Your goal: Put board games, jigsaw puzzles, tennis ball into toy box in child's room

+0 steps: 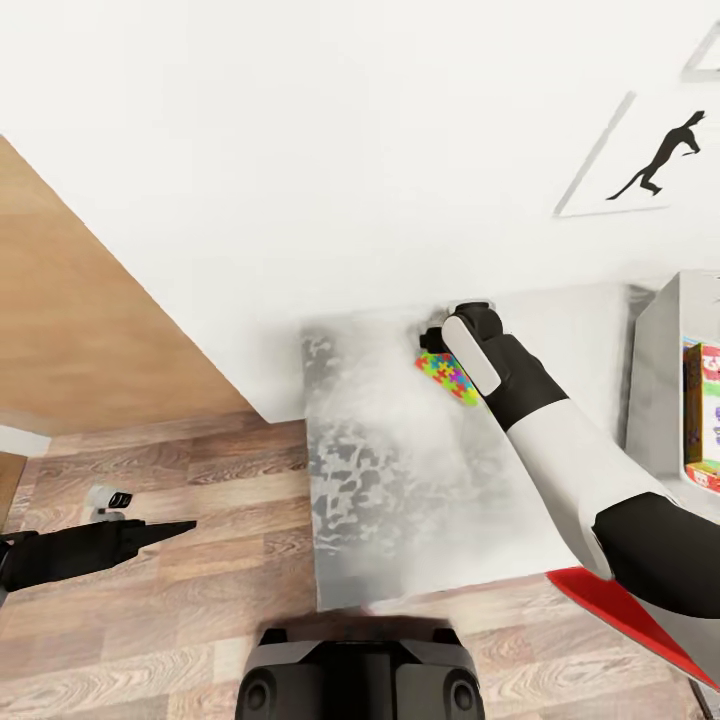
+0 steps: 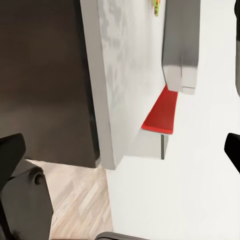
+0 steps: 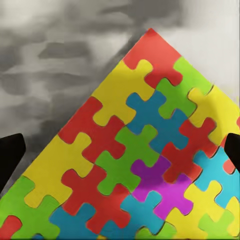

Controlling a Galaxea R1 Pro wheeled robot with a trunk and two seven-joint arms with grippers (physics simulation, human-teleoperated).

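A jigsaw puzzle [image 1: 448,377] of bright interlocking pieces lies on the mottled grey table [image 1: 380,480] near its far edge by the wall. My right gripper [image 1: 432,345] hangs just over it. In the right wrist view the puzzle [image 3: 135,160] spreads beneath the open gripper [image 3: 120,152], with a black fingertip at either side. The light grey toy box [image 1: 650,380] stands at the right, with printed board game boxes [image 1: 703,415] inside. My left gripper [image 1: 185,525] hovers low over the floor, left of the table, open and empty [image 2: 120,155]. The bed and tennis ball are out of view.
A white wall [image 1: 300,150] runs behind the table, with a black silhouette print [image 1: 660,160]. Wood-plank floor [image 1: 150,620] lies to the left. A flat red panel [image 1: 620,610] juts out at the lower right under my right arm. My base [image 1: 360,675] is against the table's front edge.
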